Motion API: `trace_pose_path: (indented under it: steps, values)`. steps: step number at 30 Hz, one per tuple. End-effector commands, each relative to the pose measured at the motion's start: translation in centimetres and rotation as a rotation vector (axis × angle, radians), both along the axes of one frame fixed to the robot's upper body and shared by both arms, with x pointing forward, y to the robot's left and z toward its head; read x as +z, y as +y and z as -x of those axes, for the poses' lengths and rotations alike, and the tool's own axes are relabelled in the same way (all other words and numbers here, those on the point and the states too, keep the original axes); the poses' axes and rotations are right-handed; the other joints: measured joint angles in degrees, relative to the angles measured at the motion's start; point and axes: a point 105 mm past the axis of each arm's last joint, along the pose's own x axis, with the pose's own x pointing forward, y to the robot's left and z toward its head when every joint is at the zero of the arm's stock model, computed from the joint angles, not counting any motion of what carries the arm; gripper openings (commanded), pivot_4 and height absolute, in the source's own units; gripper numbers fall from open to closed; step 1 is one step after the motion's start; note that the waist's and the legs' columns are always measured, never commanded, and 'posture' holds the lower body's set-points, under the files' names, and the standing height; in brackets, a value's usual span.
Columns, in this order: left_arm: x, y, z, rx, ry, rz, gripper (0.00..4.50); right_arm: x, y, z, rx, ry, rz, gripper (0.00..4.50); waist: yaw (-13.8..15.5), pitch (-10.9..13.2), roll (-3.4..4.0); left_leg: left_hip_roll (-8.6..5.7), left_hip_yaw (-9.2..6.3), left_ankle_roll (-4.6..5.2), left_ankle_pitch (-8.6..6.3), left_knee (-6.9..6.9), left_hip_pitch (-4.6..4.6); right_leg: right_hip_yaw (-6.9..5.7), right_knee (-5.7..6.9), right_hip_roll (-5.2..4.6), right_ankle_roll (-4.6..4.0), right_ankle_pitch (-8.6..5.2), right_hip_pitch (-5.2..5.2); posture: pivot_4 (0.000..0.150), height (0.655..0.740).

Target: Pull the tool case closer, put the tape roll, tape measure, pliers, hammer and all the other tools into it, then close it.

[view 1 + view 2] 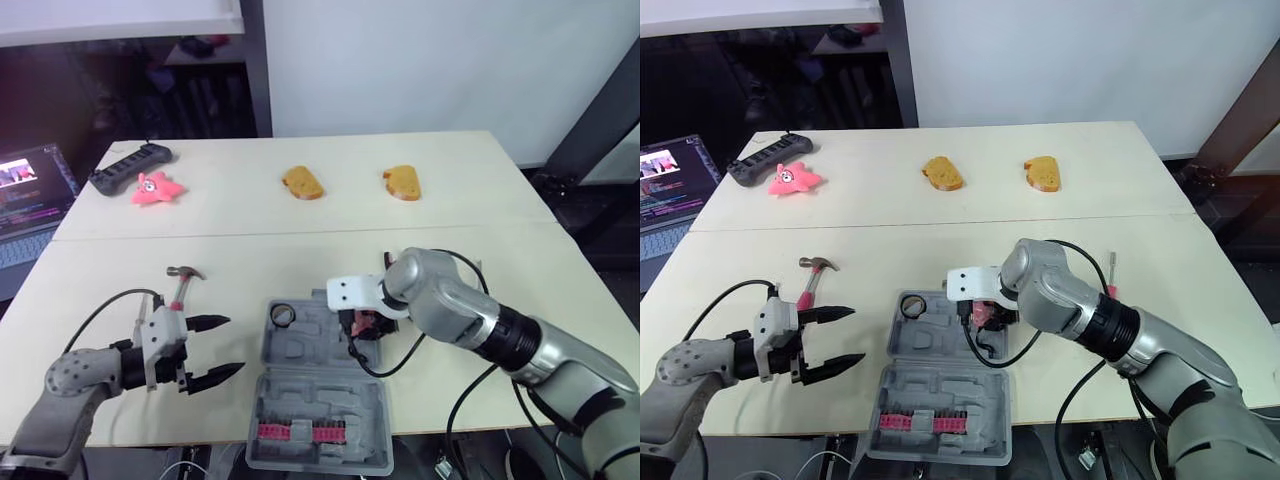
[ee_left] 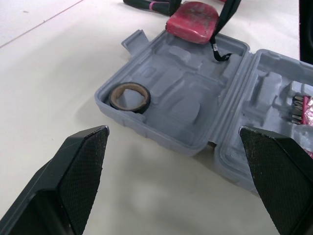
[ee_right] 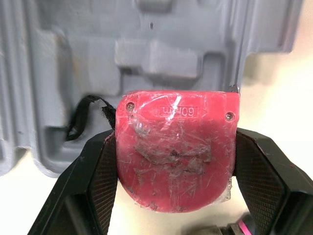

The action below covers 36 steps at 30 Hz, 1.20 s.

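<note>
Black-fingered left gripper (image 1: 235, 344) is hovering low over the near left of the table (image 1: 450, 160), fingers spread wide, gripping nothing. Hammer (image 1: 182, 283) is lying on the table just beyond it, red handle pointing toward the gripper, head at the far end.

Grey tool case (image 1: 318, 400) is lying open and flat at the near centre of the table, right of the left gripper. Tape roll (image 1: 282, 315) is sitting in the far left corner of the far half. Pink bit strips (image 1: 300, 432) are sitting in the near half.

Red tape measure (image 3: 176, 147) is being clamped between the two fingers of the right gripper (image 3: 175, 166), at the far right edge of the case's far half; whether it is touching the tray is unclear. Its black strap (image 2: 220, 34) is dangling into the tray.

Small red-handled tool (image 1: 1110, 275) is lying on the table right of the right arm.

Along the far side: laptop (image 1: 25, 195) off the table's left edge, black device (image 1: 130, 165), pink toy (image 1: 155, 188), two bread pieces (image 1: 302, 183) (image 1: 402, 183).
</note>
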Motion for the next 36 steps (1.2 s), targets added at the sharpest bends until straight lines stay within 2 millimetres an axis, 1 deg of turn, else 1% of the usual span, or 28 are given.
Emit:
trace_pose_path:
  steps: [1,4,7,12,20,21,23,24,27,33,36]
  values:
    - [0.4,-0.7,0.2,-0.020,-0.028,0.000,4.50,0.7,0.3,-0.5,0.025,-0.057,0.022,2.92,0.0,0.0,0.01,0.00,0.00,0.00,0.00,0.00,0.00,0.00,0.00,0.00,0.00,0.00,0.00,0.150,0.7400]
    - [0.4,-0.7,0.3,-0.016,-0.028,0.003,4.50,0.2,0.8,-0.4,0.029,-0.057,0.031,2.92,0.0,0.0,0.00,0.00,-0.02,0.00,0.00,0.00,0.00,0.00,0.00,0.00,0.00,0.00,0.00,0.150,0.7400]
    - [0.4,-0.7,0.3,-0.013,-0.030,0.004,4.50,-0.1,0.6,-0.6,0.018,-0.067,0.043,2.92,0.0,0.0,0.01,0.00,-0.02,0.00,0.00,0.00,0.00,0.00,0.00,0.00,0.00,0.00,-0.01,0.150,0.7400]
    - [0.5,-0.7,0.2,-0.009,-0.031,0.005,4.50,-0.5,1.1,-0.8,-0.001,-0.060,0.024,2.92,0.0,0.0,0.00,0.00,-0.02,0.00,0.00,0.00,0.00,0.00,0.00,0.00,0.00,0.00,0.00,0.150,0.7400]
    - [0.7,-0.6,0.2,-0.008,-0.036,0.002,4.50,-1.3,0.9,-0.6,-0.012,-0.041,0.028,2.92,-0.1,0.0,0.00,0.00,-0.03,0.00,0.00,0.00,0.02,0.00,0.00,0.00,0.00,0.00,0.01,0.150,0.7400]
    - [0.7,-0.6,0.2,-0.009,-0.036,0.002,4.50,-1.3,0.9,-0.6,-0.015,-0.041,0.025,3.71,0.0,0.0,-0.01,0.00,-0.02,0.00,0.00,0.00,0.02,0.00,0.00,0.00,0.00,0.00,0.01,0.150,0.7400]
    - [0.7,-0.6,0.2,-0.010,-0.035,0.003,4.50,-1.1,1.0,-0.6,-0.019,-0.039,0.015,4.30,-0.1,0.0,0.00,0.00,-0.02,0.00,0.00,0.00,0.03,0.00,0.00,0.00,0.00,0.00,0.02,0.150,0.7400]
    - [0.7,-0.7,0.2,-0.011,-0.035,0.003,4.50,-1.0,1.1,-0.6,-0.019,-0.037,0.005,4.42,-0.1,0.0,0.00,0.00,-0.02,0.00,0.00,0.00,0.02,0.00,0.00,0.00,0.00,0.00,0.02,0.150,0.7400]
    - [0.7,-0.8,0.2,-0.014,-0.034,0.005,4.50,-0.4,1.4,-0.6,-0.023,-0.037,-0.024,4.42,0.0,0.0,0.00,0.00,-0.03,0.00,0.00,0.00,0.02,0.00,0.00,0.00,0.00,0.00,0.01,0.150,0.7400]
    - [0.8,-0.8,0.2,-0.020,-0.032,0.003,4.50,3.3,1.4,-0.2,-0.054,-0.039,-0.147,4.42,0.0,0.0,0.03,0.00,-0.05,0.00,0.00,-0.03,-0.02,0.01,0.00,0.00,0.00,0.00,-0.04,0.150,0.7400]
    - [0.8,-0.7,0.2,-0.020,-0.032,0.003,4.50,4.3,1.3,0.3,-0.067,-0.022,-0.219,4.42,0.0,0.0,0.03,0.00,-0.05,0.00,0.00,-0.05,0.00,0.01,-0.02,0.00,0.00,0.00,-0.03,0.150,0.7400]
